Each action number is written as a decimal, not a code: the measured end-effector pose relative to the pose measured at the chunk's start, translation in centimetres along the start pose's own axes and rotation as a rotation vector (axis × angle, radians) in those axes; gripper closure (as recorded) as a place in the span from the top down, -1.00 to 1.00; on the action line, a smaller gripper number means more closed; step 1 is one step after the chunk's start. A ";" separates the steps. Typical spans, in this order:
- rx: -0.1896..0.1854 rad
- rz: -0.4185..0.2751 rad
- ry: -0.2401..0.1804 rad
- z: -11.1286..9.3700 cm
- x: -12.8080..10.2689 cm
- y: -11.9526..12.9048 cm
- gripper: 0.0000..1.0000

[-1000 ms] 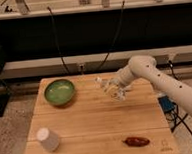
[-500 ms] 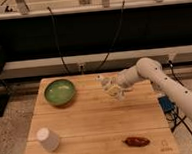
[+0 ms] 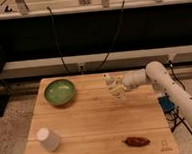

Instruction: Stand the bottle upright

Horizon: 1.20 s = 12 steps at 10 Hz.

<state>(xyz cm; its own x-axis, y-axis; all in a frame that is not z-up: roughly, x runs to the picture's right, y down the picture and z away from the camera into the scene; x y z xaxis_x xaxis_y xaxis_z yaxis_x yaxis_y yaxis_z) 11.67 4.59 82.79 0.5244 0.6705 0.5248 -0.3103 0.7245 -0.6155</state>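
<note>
The small clear bottle point(image 3: 111, 83), pale with a whitish cap at its top left, is at the far middle of the wooden table point(image 3: 93, 122). It leans a little, and I cannot tell whether its base rests on the table. My gripper point(image 3: 118, 89) comes in from the right on the white arm point(image 3: 163, 84) and is at the bottle, against its lower right side.
A green bowl point(image 3: 60, 91) stands at the far left of the table. A white cup point(image 3: 47, 139) lies near the front left. A dark red pepper-like object point(image 3: 137, 141) lies near the front right. Black cables hang behind the table.
The gripper and the bottle have moved a little. The bottle now stands steeper than before.
</note>
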 end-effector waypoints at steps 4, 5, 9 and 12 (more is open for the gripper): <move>-0.002 -0.001 -0.117 0.0 1.5 -0.9 -1.00; 0.002 0.000 -0.139 -0.2 1.9 -0.9 -1.00; 0.035 0.005 -0.230 -1.2 2.4 -0.6 -1.00; 0.066 0.017 -0.287 -1.9 2.9 -0.6 -1.00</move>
<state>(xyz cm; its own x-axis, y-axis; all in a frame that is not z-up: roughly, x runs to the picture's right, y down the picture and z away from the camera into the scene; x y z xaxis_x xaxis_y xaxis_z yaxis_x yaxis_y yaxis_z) 14.86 5.75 83.57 0.2760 0.6934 0.6656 -0.3730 0.7155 -0.5907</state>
